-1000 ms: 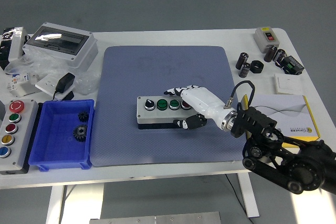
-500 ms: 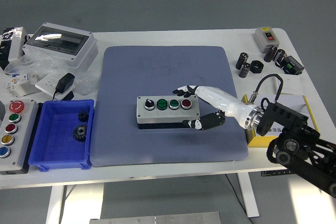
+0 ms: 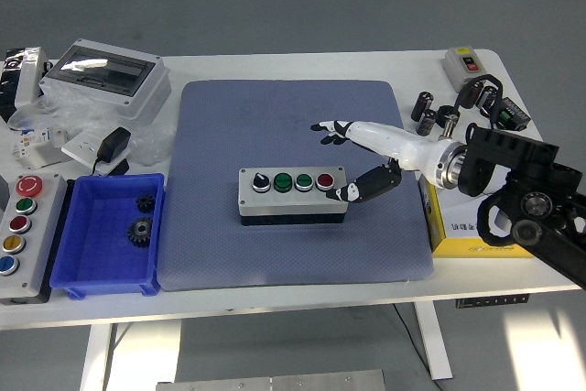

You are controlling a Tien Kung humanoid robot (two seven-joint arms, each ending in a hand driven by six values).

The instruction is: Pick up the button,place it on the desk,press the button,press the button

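Note:
A grey button box [image 3: 293,191] with a black selector knob, two green buttons and a red button lies on the blue mat [image 3: 293,125] in the middle of the table. My right hand [image 3: 341,160], white with black finger joints, hovers just right of the box, fingers spread and holding nothing. Its thumb [image 3: 352,191] sits close to the box's right end; the other fingers [image 3: 330,127] point left above and behind the box. My left arm is out of view.
A blue bin [image 3: 87,263] holding gears stands left of the mat, with a larger button panel [image 3: 23,226] beside it. A clear-lidded enclosure [image 3: 110,75] sits at back left. A yellow box [image 3: 481,235] and black cylinders [image 3: 430,116] lie to the right.
My right hand let go of the button box and drew back to the right and upward, fingers opening. The box stays on the mat where it was set.

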